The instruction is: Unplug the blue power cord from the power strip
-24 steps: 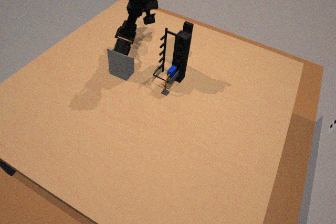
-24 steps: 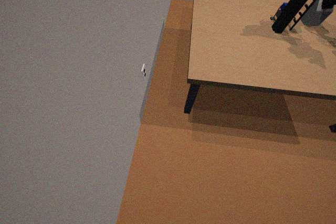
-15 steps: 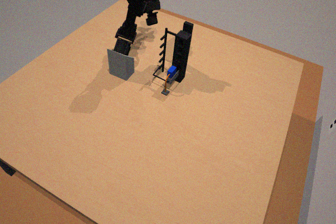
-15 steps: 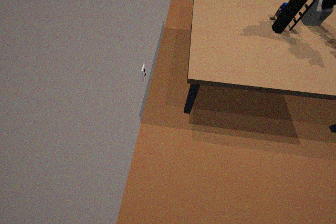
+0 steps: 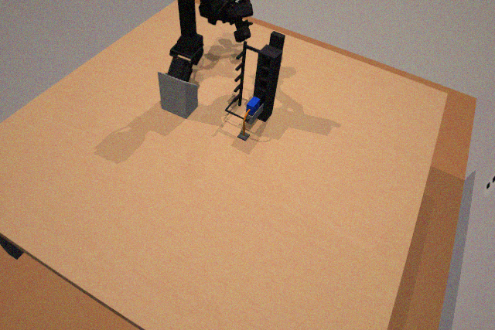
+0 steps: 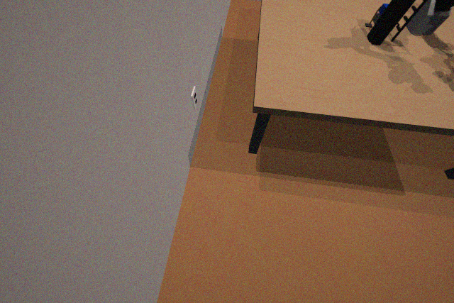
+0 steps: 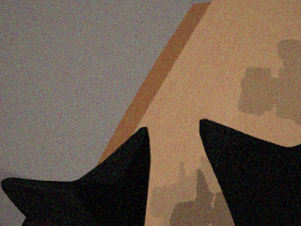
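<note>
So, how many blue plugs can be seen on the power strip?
1. The blue plug sits near the bottom of the upright black power strip, low on its side. No other plug shows, though one could be hidden behind it.
</note>
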`<move>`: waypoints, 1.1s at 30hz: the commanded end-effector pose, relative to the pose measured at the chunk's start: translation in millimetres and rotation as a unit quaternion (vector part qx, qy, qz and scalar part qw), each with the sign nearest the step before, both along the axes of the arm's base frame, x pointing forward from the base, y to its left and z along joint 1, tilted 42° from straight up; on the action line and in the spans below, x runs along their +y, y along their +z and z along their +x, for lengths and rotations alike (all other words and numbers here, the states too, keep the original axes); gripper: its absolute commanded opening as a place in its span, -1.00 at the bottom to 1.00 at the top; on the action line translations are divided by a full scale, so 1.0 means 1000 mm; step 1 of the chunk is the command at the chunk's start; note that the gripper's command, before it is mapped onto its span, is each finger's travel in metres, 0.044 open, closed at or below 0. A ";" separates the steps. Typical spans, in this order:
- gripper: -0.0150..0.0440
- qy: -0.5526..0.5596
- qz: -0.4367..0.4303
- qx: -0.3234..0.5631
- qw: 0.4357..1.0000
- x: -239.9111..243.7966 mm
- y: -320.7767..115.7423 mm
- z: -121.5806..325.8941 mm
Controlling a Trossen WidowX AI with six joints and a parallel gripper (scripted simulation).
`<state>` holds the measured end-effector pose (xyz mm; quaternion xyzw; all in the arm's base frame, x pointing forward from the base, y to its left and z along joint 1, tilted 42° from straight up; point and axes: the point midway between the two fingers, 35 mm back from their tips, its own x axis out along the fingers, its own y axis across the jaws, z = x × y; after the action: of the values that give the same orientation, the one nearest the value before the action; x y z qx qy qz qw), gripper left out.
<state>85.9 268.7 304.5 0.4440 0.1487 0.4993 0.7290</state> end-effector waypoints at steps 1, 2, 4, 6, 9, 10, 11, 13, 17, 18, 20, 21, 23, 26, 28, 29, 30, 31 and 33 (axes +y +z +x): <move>0.05 -0.036 -0.020 -0.008 0.999 0.001 0.003 0.025; 0.05 -0.046 -0.025 -0.009 0.999 0.000 0.003 0.032; 0.05 -0.066 -0.037 -0.011 0.997 -0.001 0.003 0.047; 0.05 -0.085 -0.048 -0.012 0.995 -0.003 0.002 0.061; 0.05 -0.114 -0.065 -0.011 0.991 -0.008 0.002 0.084; 0.05 -0.124 -0.071 -0.011 0.990 -0.010 0.001 0.091; 0.05 -0.133 -0.076 -0.010 0.988 -0.013 0.001 0.098; 0.05 -0.152 -0.087 -0.008 0.984 -0.018 0.000 0.113; 0.05 -0.189 -0.109 -0.001 0.976 -0.031 -0.002 0.143; 0.05 -0.198 -0.114 0.001 0.973 -0.035 -0.002 0.150; 0.05 -0.217 -0.124 0.005 0.968 -0.044 -0.003 0.164; 0.05 -0.226 -0.129 0.008 0.966 -0.048 -0.004 0.172; 0.05 -0.243 -0.138 0.014 0.960 -0.059 -0.005 0.186; 0.05 -0.269 -0.152 0.024 0.951 -0.075 -0.007 0.206; 0.05 -0.286 -0.160 0.031 0.944 -0.087 -0.009 0.218; 0.05 -0.294 -0.164 0.034 0.941 -0.093 -0.010 0.224; 0.05 -0.302 -0.168 0.038 0.938 -0.100 -0.011 0.230; 0.05 -0.310 -0.171 0.042 0.934 -0.107 -0.011 0.236; 0.05 -0.326 -0.178 0.051 0.927 -0.120 -0.013 0.247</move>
<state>316.9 167.0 291.4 0.3597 0.1192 0.2020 0.9031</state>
